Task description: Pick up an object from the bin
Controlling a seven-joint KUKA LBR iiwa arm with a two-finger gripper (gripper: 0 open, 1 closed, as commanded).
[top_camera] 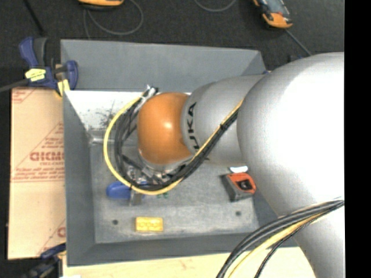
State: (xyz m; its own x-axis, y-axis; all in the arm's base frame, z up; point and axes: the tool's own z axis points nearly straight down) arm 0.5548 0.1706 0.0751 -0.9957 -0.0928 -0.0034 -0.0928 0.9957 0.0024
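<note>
A small blue rounded thing [117, 191] is lying on the floor of the bin [174, 62], left of middle, just beside the hand [139, 184], which is hanging low under the orange wrist cover [161, 129]. Judging by nearness, it is the likeliest pick. Doing that well is meaning centring over it and keeping off the left wall. Whether the hand is released, clenched or touching anything I cannot tell. A flat yellow block [149, 224] is lying nearer, apart. An orange-and-black item [240, 185] is sitting well right.

Bin [174, 68] is logged as plain grey. Blue item [117, 191], yellow flat block [149, 224] and dark grey item [240, 186] with orange patch are noted. Wrist cover [159, 129] is marked orange, arm [290, 132] silver.
</note>
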